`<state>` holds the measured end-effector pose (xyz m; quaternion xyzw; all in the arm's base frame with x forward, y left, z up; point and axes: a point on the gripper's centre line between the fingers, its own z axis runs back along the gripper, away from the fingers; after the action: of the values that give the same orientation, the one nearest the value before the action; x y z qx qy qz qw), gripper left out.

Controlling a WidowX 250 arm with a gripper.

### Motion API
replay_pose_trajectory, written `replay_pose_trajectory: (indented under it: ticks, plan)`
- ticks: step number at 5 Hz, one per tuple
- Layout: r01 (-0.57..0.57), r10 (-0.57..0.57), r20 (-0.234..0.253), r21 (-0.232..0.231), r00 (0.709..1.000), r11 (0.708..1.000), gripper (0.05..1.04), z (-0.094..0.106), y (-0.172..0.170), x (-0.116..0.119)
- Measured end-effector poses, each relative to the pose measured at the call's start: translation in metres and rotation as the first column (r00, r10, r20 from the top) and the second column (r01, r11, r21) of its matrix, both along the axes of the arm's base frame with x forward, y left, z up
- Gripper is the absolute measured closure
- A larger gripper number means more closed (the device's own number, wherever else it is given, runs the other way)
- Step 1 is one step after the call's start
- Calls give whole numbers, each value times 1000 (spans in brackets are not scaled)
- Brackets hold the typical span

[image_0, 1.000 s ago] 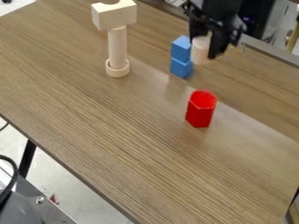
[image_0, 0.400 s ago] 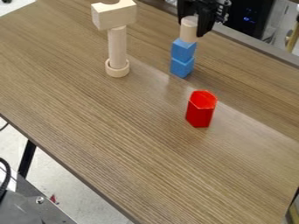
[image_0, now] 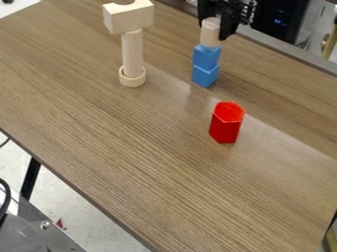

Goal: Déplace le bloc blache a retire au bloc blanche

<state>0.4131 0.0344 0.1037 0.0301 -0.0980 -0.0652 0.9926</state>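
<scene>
At the top of the camera view, right of centre, my gripper (image_0: 215,25) is shut on a pale wooden cylinder (image_0: 210,32). The cylinder stands upright directly above two stacked blue blocks, an upper blue block (image_0: 206,56) and a lower blue block (image_0: 205,75). Its bottom seems to meet the upper block's top; whether it bears on it I cannot tell.
At the upper left stands a pale wooden tower: a ring (image_0: 132,79) around the foot of a tall cylinder (image_0: 132,51), topped by a notched block (image_0: 128,17). A red hexagonal cup (image_0: 225,123) stands in front of the blue stack on the table (image_0: 151,162).
From the right of the blue blocks, my gripper has moved left and up with the wooden cylinder, then slightly further left, bringing it over the stack.
</scene>
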Motion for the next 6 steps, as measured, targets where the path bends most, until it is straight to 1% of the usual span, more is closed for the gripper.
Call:
replay_pose_trajectory:
  ticks: [1, 2, 3, 4, 5, 6]
  plan:
    - [-1, 1, -14, 2, 1000, 1000, 551, -4, 1, 2]
    - [-6, 6, -12, 4, 1000, 1000, 551, -4, 1, 4]
    - [-9, 9, -28, 4, 1000, 1000, 551, -11, 2, 4]
    - [-9, 9, -31, 8, 999, 1000, 551, -11, 2, 3]
    - [-17, 17, -34, 16, 999, 1000, 491, -12, 3, 3]
    - [-15, 16, -44, 18, 999, 1000, 182, -17, 0, 2]
